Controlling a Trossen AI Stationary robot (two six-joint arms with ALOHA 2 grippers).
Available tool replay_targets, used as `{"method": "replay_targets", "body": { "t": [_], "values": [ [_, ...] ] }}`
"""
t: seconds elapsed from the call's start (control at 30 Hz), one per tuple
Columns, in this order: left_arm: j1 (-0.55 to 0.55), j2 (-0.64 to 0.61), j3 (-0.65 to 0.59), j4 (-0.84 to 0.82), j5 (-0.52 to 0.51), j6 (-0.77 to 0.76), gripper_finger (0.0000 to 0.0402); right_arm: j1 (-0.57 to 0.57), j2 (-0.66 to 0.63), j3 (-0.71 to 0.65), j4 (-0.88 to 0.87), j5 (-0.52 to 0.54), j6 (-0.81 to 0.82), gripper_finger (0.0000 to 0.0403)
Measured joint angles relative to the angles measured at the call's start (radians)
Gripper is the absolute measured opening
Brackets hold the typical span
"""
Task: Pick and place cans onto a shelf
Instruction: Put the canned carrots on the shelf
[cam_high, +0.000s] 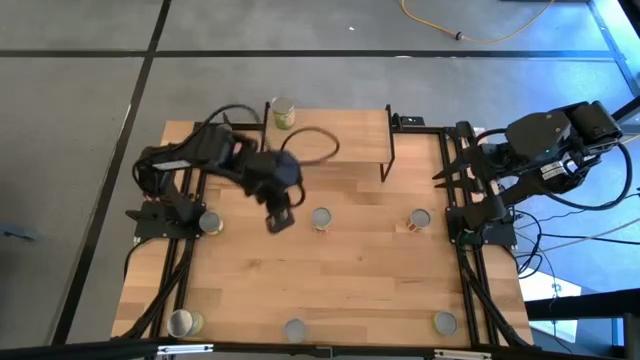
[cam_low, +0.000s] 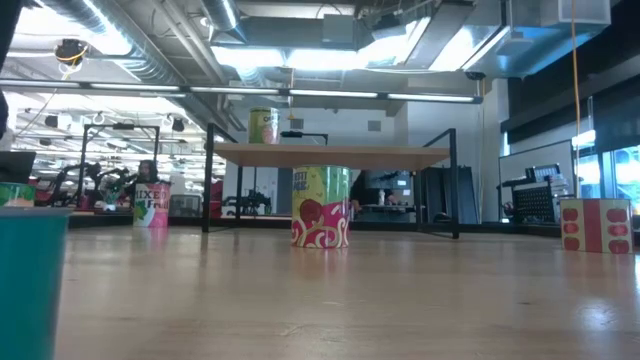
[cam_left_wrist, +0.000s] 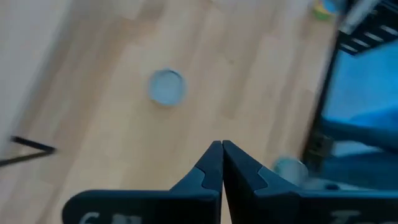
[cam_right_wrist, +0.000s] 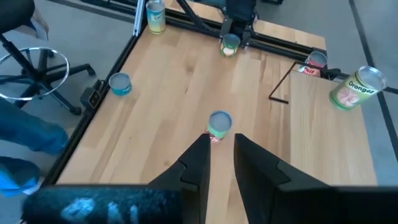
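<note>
Progress | we see one green-labelled tin (cam_high: 283, 113) on the wooden-topped, black-legged shelf (cam_high: 350, 135) | seven tins left on desk (cam_high: 360, 270) | left jaws clenched empty, right jaws released.

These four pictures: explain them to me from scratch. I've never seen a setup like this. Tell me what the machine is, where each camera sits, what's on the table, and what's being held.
Two dark robot arms work at a wooden table. One picture looks straight down, one looks level from the tabletop, and one comes from each wrist. The left gripper hangs over the table, fingers shut, holding nothing. The right gripper waits at the right edge, fingers apart and empty. Small cans stand scattered on the table. One green can already stands on the shelf, a small board on black legs at the far side.
</note>
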Motion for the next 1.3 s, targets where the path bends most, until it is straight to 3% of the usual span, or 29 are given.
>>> {"method": "replay_targets", "body": {
  "t": [0.33,0.53,0.7,0.9,1.17,1.3],
  "values": [
    [-0.239,-0.043,-0.033,0.004,-0.044,-0.091,0.0000,0.000,-0.003,0.000,0.001,-0.001,0.036,0.0074],
    [-0.356,-0.243,-0.310,0.000,-0.073,-0.188,0.0000,0.000,-0.003,0.000,0.001,-0.001,0.036,0.0074],
    [-0.497,-0.415,-0.565,-0.001,-0.100,-0.418,0.0000,0.000,-0.003,0.000,0.020,-0.001,0.042,0.0074],
    [-0.672,-0.501,-0.747,0.018,-0.100,-0.660,0.0004,0.000,-0.003,0.000,0.047,-0.001,0.114,0.0074],
    [-0.762,-0.498,-0.876,0.018,0.008,-0.846,0.0033,0.000,-0.003,0.000,0.063,0.005,0.131,0.0074],
    [-0.762,-0.498,-0.927,0.020,0.120,-0.892,0.0045,0.000,-0.003,0.000,0.065,0.007,0.102,0.0074]
  ]
}}
